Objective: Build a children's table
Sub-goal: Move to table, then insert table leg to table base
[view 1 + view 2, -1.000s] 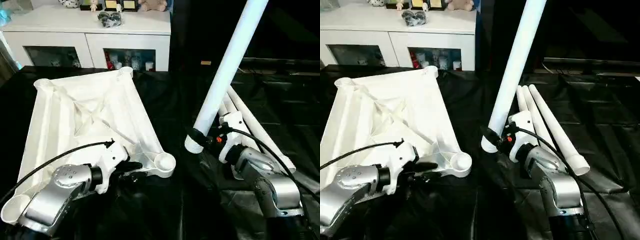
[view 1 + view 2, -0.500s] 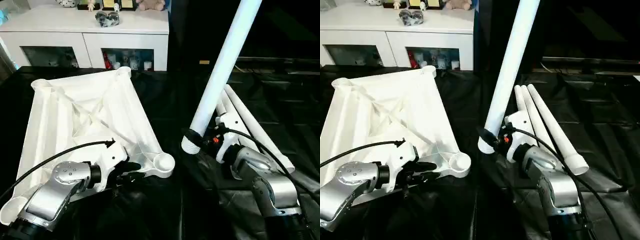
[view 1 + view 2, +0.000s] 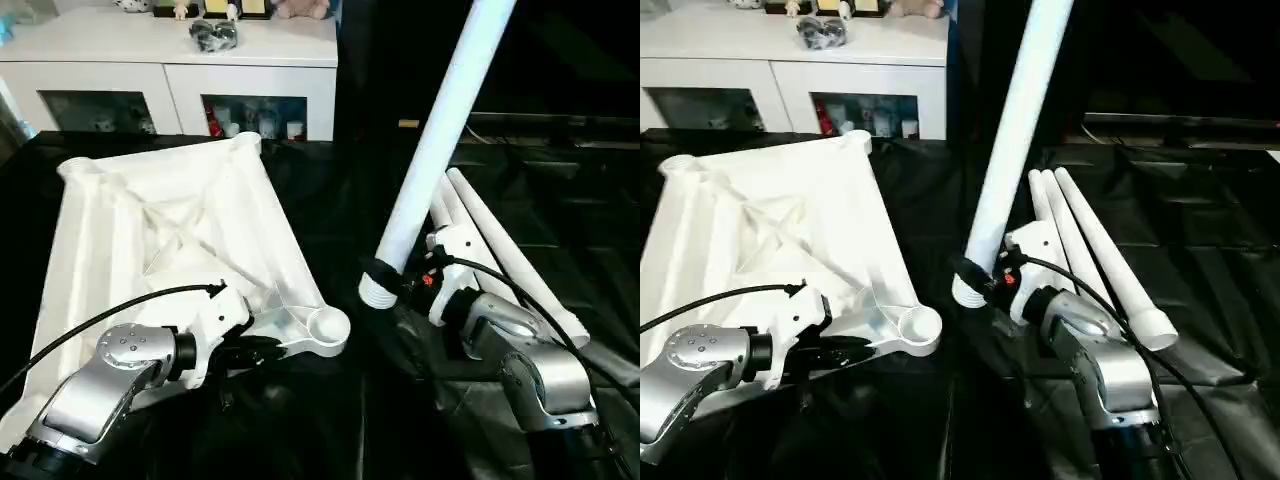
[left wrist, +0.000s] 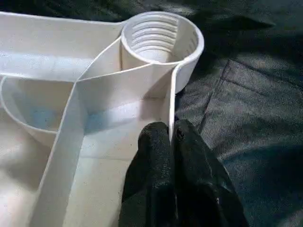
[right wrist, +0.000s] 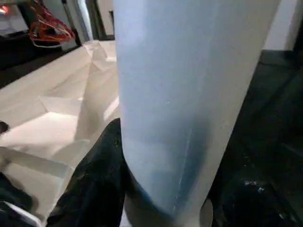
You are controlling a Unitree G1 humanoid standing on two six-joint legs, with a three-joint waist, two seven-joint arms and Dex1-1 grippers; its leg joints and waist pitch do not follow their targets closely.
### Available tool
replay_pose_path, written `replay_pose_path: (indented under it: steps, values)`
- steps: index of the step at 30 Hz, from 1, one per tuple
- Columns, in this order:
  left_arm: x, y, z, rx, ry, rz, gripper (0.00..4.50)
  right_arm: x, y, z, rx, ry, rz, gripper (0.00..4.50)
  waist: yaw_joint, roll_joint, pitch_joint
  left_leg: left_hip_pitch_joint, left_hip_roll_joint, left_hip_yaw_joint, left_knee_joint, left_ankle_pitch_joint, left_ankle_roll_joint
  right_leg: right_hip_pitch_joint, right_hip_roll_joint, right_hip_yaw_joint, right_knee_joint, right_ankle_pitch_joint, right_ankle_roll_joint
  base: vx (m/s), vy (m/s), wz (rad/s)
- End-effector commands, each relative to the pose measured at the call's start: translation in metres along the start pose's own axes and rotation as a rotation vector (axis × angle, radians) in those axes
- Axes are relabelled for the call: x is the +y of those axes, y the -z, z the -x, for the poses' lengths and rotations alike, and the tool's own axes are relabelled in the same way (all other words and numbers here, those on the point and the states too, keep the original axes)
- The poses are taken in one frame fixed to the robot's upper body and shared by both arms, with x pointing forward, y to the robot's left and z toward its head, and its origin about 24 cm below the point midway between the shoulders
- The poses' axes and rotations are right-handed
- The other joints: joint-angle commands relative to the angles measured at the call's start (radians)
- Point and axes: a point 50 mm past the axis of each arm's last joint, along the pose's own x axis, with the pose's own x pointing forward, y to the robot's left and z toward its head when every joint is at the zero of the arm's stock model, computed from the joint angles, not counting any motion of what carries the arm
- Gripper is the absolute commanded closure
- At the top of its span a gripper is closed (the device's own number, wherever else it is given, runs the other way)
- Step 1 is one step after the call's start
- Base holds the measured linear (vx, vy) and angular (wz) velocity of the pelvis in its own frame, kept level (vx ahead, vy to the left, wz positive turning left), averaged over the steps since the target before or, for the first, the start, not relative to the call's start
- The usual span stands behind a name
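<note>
The white tabletop (image 3: 170, 220) lies ribbed side up on black cloth. My left gripper (image 3: 262, 348) is shut on its thin side rim (image 4: 171, 109), just short of the near right corner socket (image 3: 327, 326), whose inner threads (image 4: 158, 38) are visible. My right gripper (image 3: 392, 278) is shut on a long white leg (image 3: 440, 140), held steeply upright and leaning away to the right. The leg's ribbed lower end (image 3: 373, 292) hangs just right of that socket, apart from it. In the right wrist view the leg (image 5: 189, 94) stands close between black fingers (image 5: 90, 189).
More white legs (image 3: 505, 255) lie side by side on the cloth to the right, behind my right arm. A white glass-doored cabinet (image 3: 180, 60) with small items on top stands at the back. Black cloth covers the whole work surface.
The held leg's lower end has crept a little to the left, closer to the corner socket. My left gripper keeps its hold on the tabletop's rim.
</note>
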Motion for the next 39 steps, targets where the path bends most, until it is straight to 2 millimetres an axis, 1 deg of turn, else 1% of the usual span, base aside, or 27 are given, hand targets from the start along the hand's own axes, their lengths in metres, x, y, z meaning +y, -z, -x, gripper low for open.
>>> replay_pose_path:
  steps: [1,2,3,4,5,6,7,8,9,10,11,12,13,14,15,17,19,24,25,27,28,29,33,36,39]
  values:
    - [0.001,0.002,0.000,0.021,-0.006,0.004,4.50,0.001,-0.006,-0.002,-0.025,-0.025,-0.024,2.62,0.005,0.002,-0.044,0.009,0.044,-0.012,-0.091,-0.155,-0.003,0.035,-0.066,0.039,-0.079,-0.068,-0.217,0.000,0.000,0.00]
    - [0.000,0.000,-0.004,0.022,0.003,-0.016,4.50,0.003,-0.008,-0.004,-0.030,-0.069,-0.076,2.62,0.004,0.000,-0.045,0.010,0.045,-0.011,-0.092,-0.150,-0.002,0.034,-0.064,0.038,-0.079,-0.064,-0.219,0.000,0.000,0.00]
    - [0.000,0.000,-0.004,0.022,0.003,-0.016,4.50,0.003,-0.008,-0.004,-0.030,-0.069,-0.076,2.62,0.005,0.001,-0.045,0.010,0.045,-0.012,-0.092,-0.150,0.000,0.036,-0.065,0.038,-0.079,-0.063,-0.220,0.000,0.000,0.00]
    - [-0.001,-0.002,-0.008,0.023,0.013,-0.037,4.50,0.005,-0.010,-0.004,-0.021,-0.116,-0.109,2.62,0.005,0.002,-0.044,0.011,0.046,-0.011,-0.092,-0.154,0.000,0.034,-0.064,0.038,-0.079,-0.066,-0.221,0.000,0.000,0.00]
    - [-0.001,-0.004,-0.012,0.021,0.017,-0.052,4.50,0.006,-0.010,-0.005,-0.012,-0.150,-0.124,2.62,0.005,0.001,-0.044,0.011,0.046,-0.011,-0.093,-0.156,0.002,0.036,-0.064,0.038,-0.080,-0.067,-0.222,0.000,0.000,0.00]
    - [-0.001,-0.006,-0.016,0.015,0.018,-0.063,4.50,0.007,-0.009,-0.005,0.003,-0.171,-0.116,2.62,0.007,0.001,-0.044,0.013,0.047,-0.009,-0.091,-0.156,-0.001,0.033,-0.066,0.038,-0.081,-0.073,-0.222,0.000,0.000,0.00]
    - [-0.001,-0.008,-0.019,0.011,0.020,-0.069,4.50,0.007,-0.009,-0.005,0.014,-0.182,-0.109,2.62,0.007,0.001,-0.044,0.013,0.047,-0.009,-0.091,-0.156,-0.001,0.033,-0.066,0.038,-0.081,-0.073,-0.222,0.000,0.000,0.00]
    - [-0.001,-0.010,-0.022,0.006,0.024,-0.077,4.50,0.007,-0.008,-0.005,0.028,-0.194,-0.103,2.62,0.013,-0.002,-0.044,0.014,0.049,-0.006,-0.090,-0.151,-0.003,0.032,-0.068,0.039,-0.082,-0.082,-0.221,0.000,0.000,0.00]
    - [-0.001,-0.013,-0.027,0.002,0.021,-0.088,4.50,0.008,-0.006,-0.005,0.043,-0.209,-0.095,2.62,0.015,-0.003,-0.044,0.012,0.049,-0.006,-0.090,-0.144,-0.004,0.034,-0.069,0.039,-0.081,-0.079,-0.220,0.000,0.000,0.00]
    - [-0.001,-0.014,-0.029,-0.001,0.020,-0.092,4.50,0.008,-0.006,-0.005,0.050,-0.214,-0.092,2.62,0.020,-0.006,-0.046,0.013,0.049,-0.004,-0.089,-0.132,-0.003,0.034,-0.069,0.039,-0.081,-0.076,-0.216,0.000,0.000,0.00]
    - [0.000,-0.018,-0.033,-0.007,0.020,-0.106,4.50,0.008,-0.004,-0.005,0.068,-0.228,-0.085,2.62,0.023,-0.010,-0.044,0.016,0.050,-0.001,-0.088,-0.133,-0.002,0.030,-0.068,0.039,-0.084,-0.084,-0.216,0.000,0.000,0.00]
    - [0.000,-0.019,-0.036,-0.009,0.021,-0.114,4.50,0.008,-0.004,-0.004,0.076,-0.235,-0.083,2.62,0.027,-0.010,-0.044,0.015,0.050,-0.001,-0.088,-0.134,-0.004,0.031,-0.069,0.039,-0.083,-0.090,-0.215,0.000,0.000,0.00]
    - [0.000,-0.022,-0.038,-0.017,0.024,-0.120,4.50,0.008,-0.003,-0.004,0.089,-0.235,-0.076,2.62,0.028,-0.011,-0.045,0.012,0.050,-0.001,-0.089,-0.125,-0.004,0.033,-0.071,0.039,-0.082,-0.092,-0.211,0.000,0.000,0.00]
    - [0.000,-0.022,-0.038,-0.017,0.024,-0.120,4.50,0.008,-0.003,-0.004,0.089,-0.235,-0.076,2.62,0.029,-0.011,-0.045,0.012,0.050,-0.002,-0.089,-0.119,-0.006,0.033,-0.071,0.038,-0.081,-0.089,-0.206,0.000,0.000,0.00]
    - [-0.001,-0.025,-0.041,-0.025,0.029,-0.129,4.50,0.007,-0.002,-0.004,0.104,-0.235,-0.069,2.62,0.028,-0.014,-0.045,0.011,0.050,-0.002,-0.089,-0.117,-0.005,0.034,-0.071,0.039,-0.081,-0.087,-0.205,0.000,0.000,0.00]
    - [-0.001,-0.028,-0.044,-0.039,0.046,-0.152,4.50,0.004,0.002,-0.004,0.139,-0.218,-0.040,2.62,0.031,-0.013,-0.046,0.011,0.050,-0.001,-0.087,-0.106,-0.003,0.033,-0.071,0.038,-0.081,-0.077,-0.205,0.000,0.000,0.00]
    - [-0.003,-0.029,-0.046,-0.043,0.069,-0.162,4.50,0.001,0.005,-0.004,0.159,-0.201,-0.021,2.62,0.032,-0.013,-0.045,0.009,0.049,-0.001,-0.087,-0.108,-0.002,0.033,-0.072,0.038,-0.082,-0.079,-0.206,0.000,0.000,0.00]
    - [-0.008,-0.030,-0.046,-0.059,0.121,-0.161,4.50,-0.003,0.007,-0.008,0.160,-0.170,-0.011,2.62,0.030,-0.013,-0.044,0.011,0.051,-0.002,-0.090,-0.132,-0.007,0.030,-0.073,0.038,-0.084,-0.123,-0.204,0.000,0.000,0.00]
    - [-0.009,-0.030,-0.046,-0.061,0.125,-0.163,4.50,-0.003,0.008,-0.008,0.160,-0.169,-0.010,2.62,0.032,-0.012,-0.044,0.013,0.051,-0.001,-0.089,-0.128,-0.006,0.029,-0.072,0.039,-0.084,-0.114,-0.204,0.000,0.000,0.00]
    - [-0.012,-0.030,-0.046,-0.071,0.167,-0.165,4.50,-0.003,0.008,-0.011,0.164,-0.171,-0.010,2.62,0.033,-0.011,-0.046,0.011,0.051,-0.002,-0.089,-0.119,-0.004,0.031,-0.072,0.038,-0.082,-0.091,-0.206,0.000,0.000,0.00]
    - [-0.012,-0.030,-0.046,-0.072,0.171,-0.166,4.50,-0.003,0.009,-0.011,0.165,-0.173,-0.009,2.62,0.032,-0.012,-0.045,0.009,0.051,-0.002,-0.090,-0.110,-0.002,0.033,-0.071,0.037,-0.080,-0.073,-0.208,0.000,0.000,0.00]
    - [-0.013,-0.030,-0.047,-0.068,0.176,-0.171,4.50,-0.002,0.010,-0.011,0.169,-0.179,-0.009,2.62,0.031,-0.014,-0.045,0.009,0.051,-0.002,-0.089,-0.112,0.000,0.033,-0.071,0.037,-0.080,-0.068,-0.209,0.000,0.000,0.00]
    - [-0.013,-0.029,-0.047,-0.063,0.175,-0.178,4.50,0.000,0.012,-0.011,0.179,-0.201,-0.006,2.62,0.032,-0.013,-0.045,0.009,0.051,-0.001,-0.089,-0.118,0.003,0.033,-0.072,0.037,-0.081,-0.077,-0.212,0.000,0.000,0.00]
    - [-0.010,-0.027,-0.046,-0.050,0.144,-0.188,4.50,0.001,0.013,-0.010,0.181,-0.210,-0.005,2.62,0.032,-0.008,-0.045,0.010,0.051,-0.001,-0.090,-0.123,0.000,0.032,-0.072,0.037,-0.082,-0.074,-0.214,0.000,0.000,0.00]
    - [-0.008,-0.026,-0.045,-0.044,0.131,-0.190,4.50,0.002,0.014,-0.010,0.181,-0.211,-0.006,2.62,0.032,-0.009,-0.043,0.011,0.052,-0.002,-0.091,-0.136,-0.004,0.031,-0.072,0.038,-0.084,-0.091,-0.211,0.000,0.000,0.00]
